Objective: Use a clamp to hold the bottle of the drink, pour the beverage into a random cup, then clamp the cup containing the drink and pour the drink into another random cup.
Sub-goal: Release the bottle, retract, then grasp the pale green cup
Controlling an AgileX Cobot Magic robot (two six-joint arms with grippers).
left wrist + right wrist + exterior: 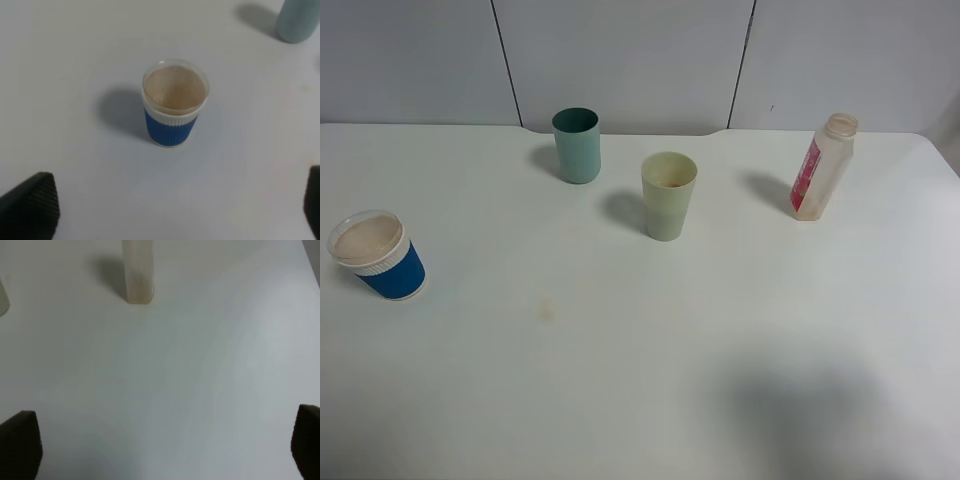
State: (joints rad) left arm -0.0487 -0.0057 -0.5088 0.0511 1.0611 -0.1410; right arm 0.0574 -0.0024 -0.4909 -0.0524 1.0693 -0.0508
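Neither arm appears in the exterior high view; only a soft shadow falls on the near part of the white tabletop [620, 400]. Each wrist view shows just the dark tips of its fingers at the frame corners. The left fingers [30, 210] are spread wide and released, with nothing between them. The right fingers [20, 445] are likewise apart and empty.

The drink bottle [823, 168] stands uncapped at the far right of the tabletop. It is pale translucent plastic with a red-and-pink label down one side, and its fill level is hard to make out. In the right wrist view only the lower body of the bottle [138, 270] shows, cut off by the frame edge.

A pale yellow-green cup [669, 196] stands near the middle, with a teal cup [577, 146] just beyond it to the left. A blue ribbed paper cup [378, 256] with a clear lid sits well apart at the left edge, ahead of the left fingers [175, 102].
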